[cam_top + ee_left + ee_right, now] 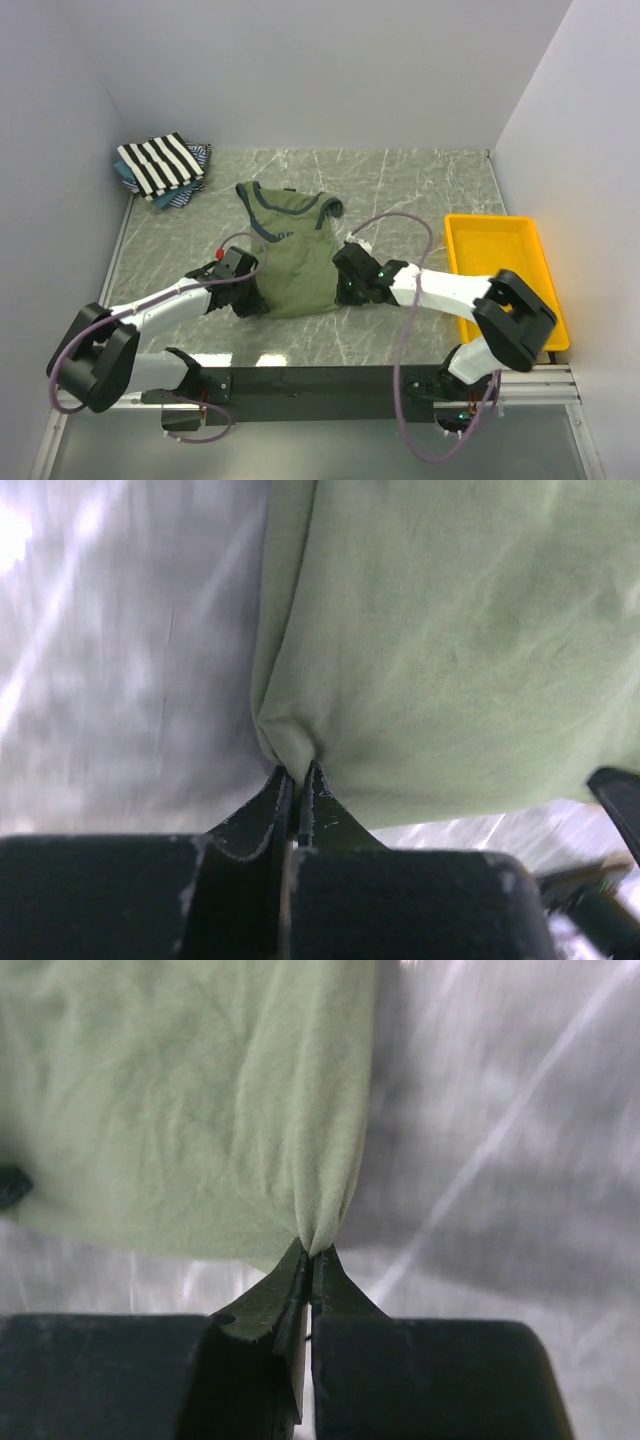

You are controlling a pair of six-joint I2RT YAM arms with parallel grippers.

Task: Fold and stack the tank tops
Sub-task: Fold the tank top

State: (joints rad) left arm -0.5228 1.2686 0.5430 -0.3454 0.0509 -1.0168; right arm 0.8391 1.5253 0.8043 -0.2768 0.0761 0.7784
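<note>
The grey marbled tabletop (pixel 400 190) carries everything. A yellow tray (pixel 497 219) sits along its right side, well apart from the clothes. An olive green tank top (pixel 295 255) with navy trim lies near the middle, neck toward the back wall and hem toward the arms. In the back left corner a black-and-white striped tank top (pixel 160 163) rests folded on blue patterned ones (pixel 200 155). The left hand (pixel 298 775) is closed tight, pinching the green top's lower left corner. The right hand (pixel 312 1252) is likewise closed, pinching the lower right corner.
</note>
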